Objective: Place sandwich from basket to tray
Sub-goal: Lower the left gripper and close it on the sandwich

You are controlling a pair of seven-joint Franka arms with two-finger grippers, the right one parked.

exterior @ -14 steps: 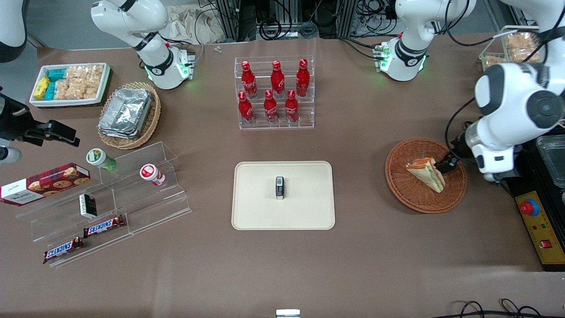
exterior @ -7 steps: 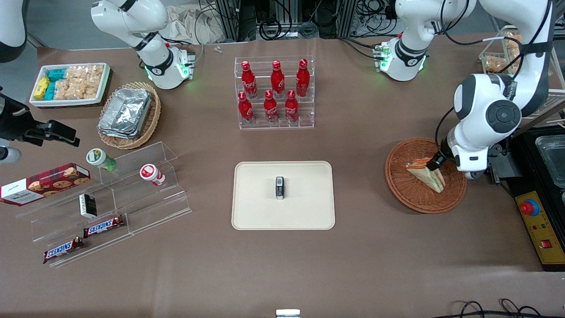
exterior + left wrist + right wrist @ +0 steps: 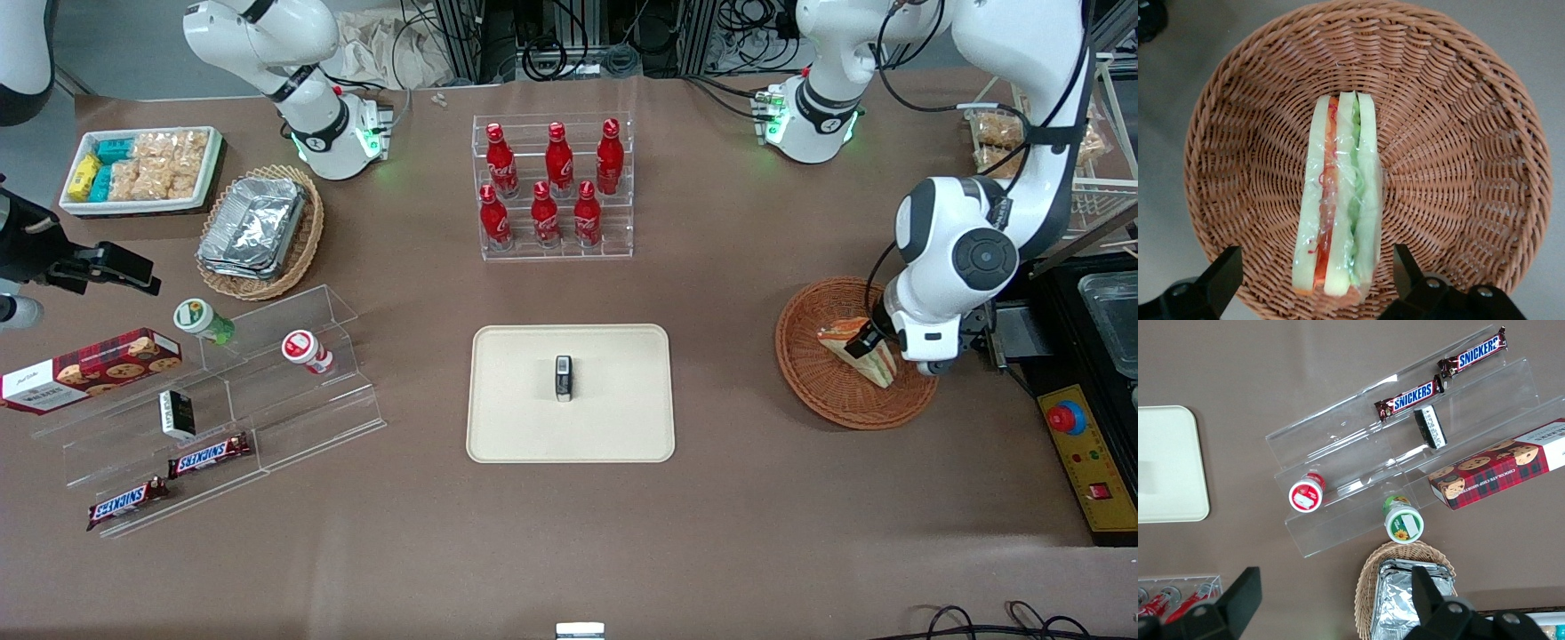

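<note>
Brown worktop (image 3: 711, 533) carries all items. Hand (image 3: 1318, 283) hovers directly above the basket (image 3: 1458, 133), fingers (image 3: 1221, 270) spread wide, holding nothing. Sandwich (image 3: 1338, 200) stands on edge in the basket, one end between the fingers; its long axis crosses the finger gap squarely. Wrist points straight down. Tray (image 3: 516, 427), toward the parked arm's end, lies well apart.

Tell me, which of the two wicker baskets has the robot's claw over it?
The reddish-brown basket holding the sandwich; the open gripper straddles that wedge. The tan one holds foil containers.
</note>
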